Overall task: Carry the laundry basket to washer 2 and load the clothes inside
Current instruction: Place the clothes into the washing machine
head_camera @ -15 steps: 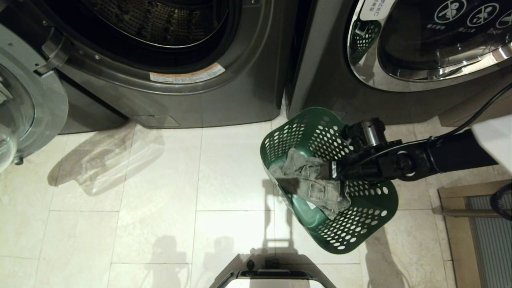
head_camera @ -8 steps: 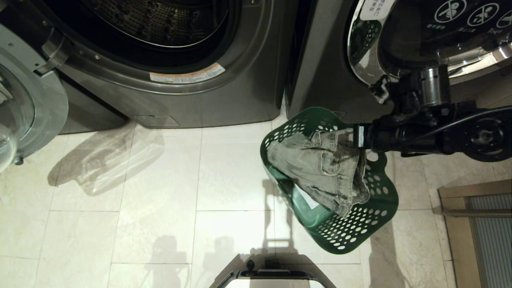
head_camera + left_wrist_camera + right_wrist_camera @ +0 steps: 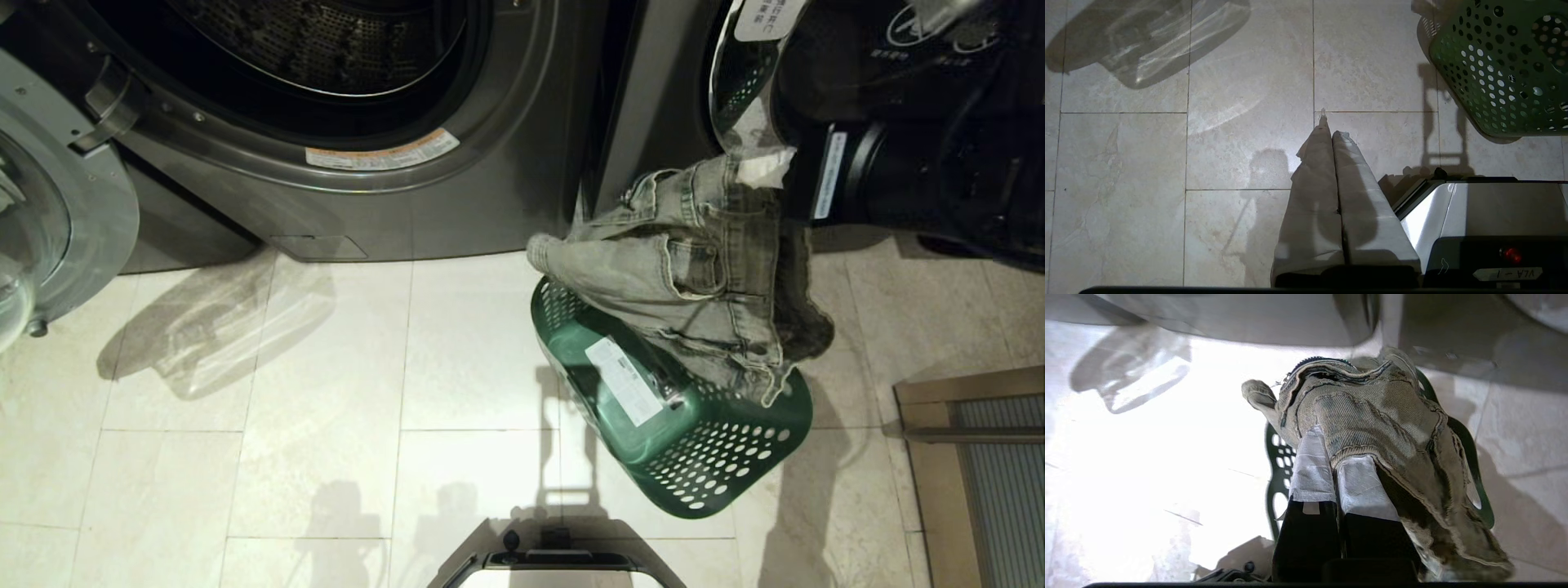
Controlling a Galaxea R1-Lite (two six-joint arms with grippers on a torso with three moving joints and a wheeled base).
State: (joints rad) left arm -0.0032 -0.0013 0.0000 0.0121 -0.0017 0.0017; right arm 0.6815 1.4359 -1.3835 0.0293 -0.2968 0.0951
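Observation:
A green perforated laundry basket point(image 3: 718, 465) stands tilted on the tiled floor in front of the two washers. It also shows in the left wrist view point(image 3: 1506, 69) and behind the cloth in the right wrist view point(image 3: 1280, 465). My right gripper point(image 3: 766, 169) is shut on the edge of a faded denim garment point(image 3: 694, 261), which hangs above the basket. The taped fingers pinch the denim point(image 3: 1372, 412) at the right gripper point(image 3: 1331, 445). My left gripper point(image 3: 1329, 126) is shut and empty, parked pointing down at the floor beside my base.
An open washer point(image 3: 326, 82) with its drum showing stands at the back left, its door point(image 3: 49, 204) swung out to the left. A washer with a closed glass door point(image 3: 857, 98) stands at the back right. My base point(image 3: 555, 563) is at the near edge. A wooden threshold point(image 3: 963, 457) lies at the right.
My right arm has risen out of the basket toward the closed washer door. It has pulled the denim garment up from the basket bottom, baring the white label there.

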